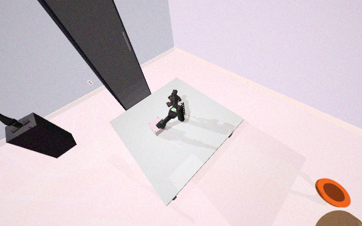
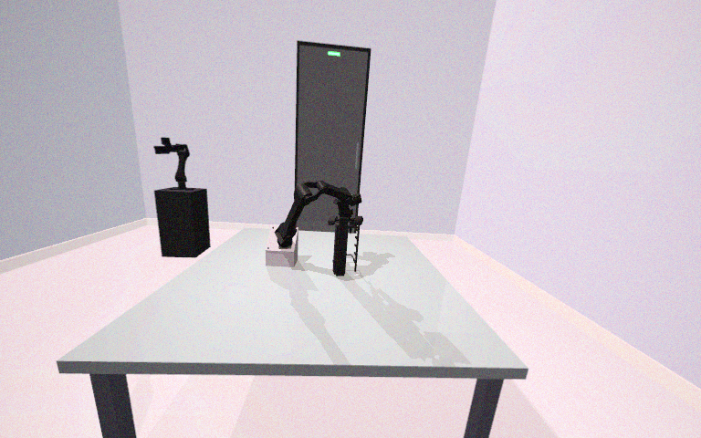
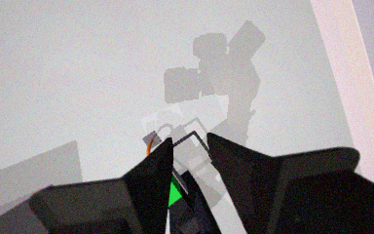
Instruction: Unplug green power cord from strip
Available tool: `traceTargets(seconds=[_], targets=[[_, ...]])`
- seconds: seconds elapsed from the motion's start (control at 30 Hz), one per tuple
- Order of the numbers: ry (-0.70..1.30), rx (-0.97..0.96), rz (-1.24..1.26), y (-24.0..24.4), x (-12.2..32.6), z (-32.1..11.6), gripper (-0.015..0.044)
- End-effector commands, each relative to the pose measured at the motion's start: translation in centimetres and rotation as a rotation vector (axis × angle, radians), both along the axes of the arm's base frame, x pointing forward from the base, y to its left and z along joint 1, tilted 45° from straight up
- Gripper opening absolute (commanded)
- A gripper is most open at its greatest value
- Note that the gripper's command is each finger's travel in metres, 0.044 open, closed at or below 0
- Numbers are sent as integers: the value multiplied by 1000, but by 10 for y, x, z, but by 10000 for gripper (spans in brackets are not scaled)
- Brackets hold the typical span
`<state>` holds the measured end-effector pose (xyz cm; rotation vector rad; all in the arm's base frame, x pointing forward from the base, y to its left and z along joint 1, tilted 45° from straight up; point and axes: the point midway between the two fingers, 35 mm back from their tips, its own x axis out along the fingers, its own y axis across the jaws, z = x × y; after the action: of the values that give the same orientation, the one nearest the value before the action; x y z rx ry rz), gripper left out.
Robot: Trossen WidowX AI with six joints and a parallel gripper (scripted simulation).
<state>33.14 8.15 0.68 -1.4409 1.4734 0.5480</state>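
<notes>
The power strip appears as an upright black block [image 1: 180, 113] [image 2: 340, 250] [image 3: 194, 221] on the table. A bright green part, the green plug or cord [image 1: 174, 111] [image 3: 174, 194], shows at its side; whether it is seated in a socket cannot be told. In the wrist view it lies beyond and below the left finger, which hides part of it. My gripper [image 3: 189, 139] points down above the block. Its fingers are partly apart, with nothing visibly held between them. The fingertips are too small to make out in the top and exterior views.
A thin black frame [image 2: 356, 252] [image 3: 202, 144] stands close beside the block. An orange cord [image 3: 149, 147] curves near the left fingertip. The arm's pale base box [image 1: 153, 126] [image 2: 281, 256] is left of the block on the table [image 1: 149, 151] [image 2: 224, 325].
</notes>
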Motion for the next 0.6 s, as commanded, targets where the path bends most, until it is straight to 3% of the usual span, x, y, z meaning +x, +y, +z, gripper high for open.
traceTargets(seconds=[0.0,0.13,0.57], targets=[[207,-136,106,-17,-29,-20,160],[439,-258,211,-36,-57,-35,160],[438,-258,211,-38,-55,-34,160]])
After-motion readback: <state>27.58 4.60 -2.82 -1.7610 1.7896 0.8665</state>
